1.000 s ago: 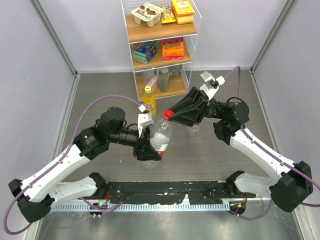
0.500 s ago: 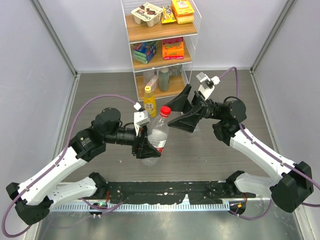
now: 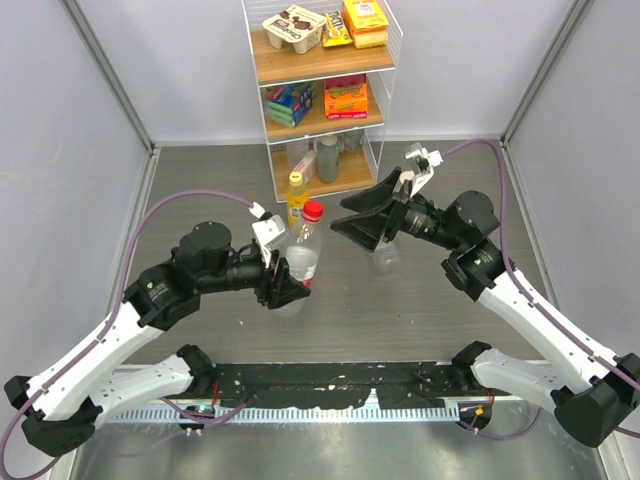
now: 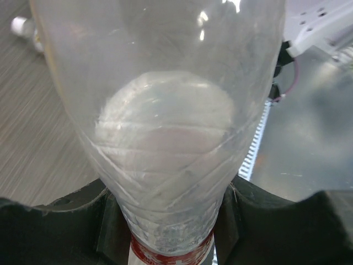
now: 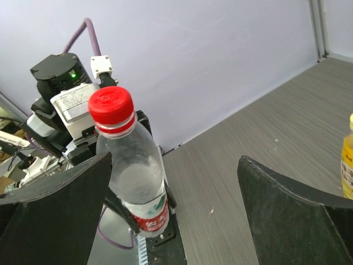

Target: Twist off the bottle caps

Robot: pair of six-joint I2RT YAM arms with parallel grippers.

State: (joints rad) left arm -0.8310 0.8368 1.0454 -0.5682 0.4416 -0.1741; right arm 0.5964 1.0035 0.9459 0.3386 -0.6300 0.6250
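Left of centre in the top view we see the left gripper [image 3: 283, 287] clenched on the lower body of the clear bottle [image 3: 301, 262]. The bottle sits just left of the frame's middle, its neck pointing up-frame and the red cap [image 3: 313, 210] on it. Its base is held clear of the table [image 3: 420, 300] and shows below the fingers.

Just above it in the frame stands the juice bottle [image 3: 298, 208] with its yellow cap [image 3: 296, 179]; its lower part is hidden behind the clear bottle. Behind that is the rack [image 3: 320, 72], where a pale green bottle [image 3: 328, 158] shows dimly on the bottom shelf.

Right of centre, the right gripper [image 3: 342, 215] is spread wide and released, its tips near the red cap but apart from it. Below it a transparent third bottle [image 3: 385, 257] peeks out, its top covered by the gripper.

In the left wrist view the clear bottle fills nearly everything. Dark fingers [image 4: 55, 221] press in at both sides near the edge of the red label. A small white cap [image 4: 22, 25] lies blurred in the upper left corner, and whatever it belongs to is cut off.

In the right wrist view the red cap stands left of centre, above the tip of the left-hand finger. The right edge cuts off the juice bottle.
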